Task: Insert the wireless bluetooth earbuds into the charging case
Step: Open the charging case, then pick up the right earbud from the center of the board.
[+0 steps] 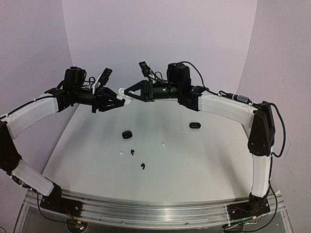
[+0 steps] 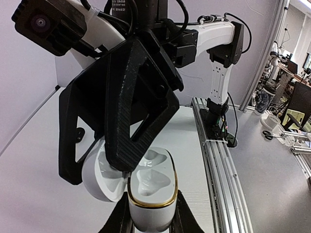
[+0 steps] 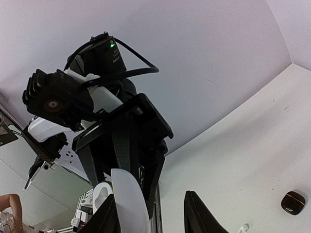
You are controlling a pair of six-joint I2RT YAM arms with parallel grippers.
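Earbuds (image 1: 132, 153) — 2 black, 2 white — are dotting the white bench (image 1: 209, 155). Left jaws are clenching the case (image 2: 150, 194); right jaws are gaping.

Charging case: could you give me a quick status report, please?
Left gripper shut on white case, lid open. Right gripper open at lid. Earbuds on table, none inserted.

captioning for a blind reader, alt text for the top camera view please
Two robot arms meet above the back of a white table, the left gripper holding a white pebble-shaped charging case that the right gripper touches. Below lie two black oval cases and four tiny earbuds, two black, two white.
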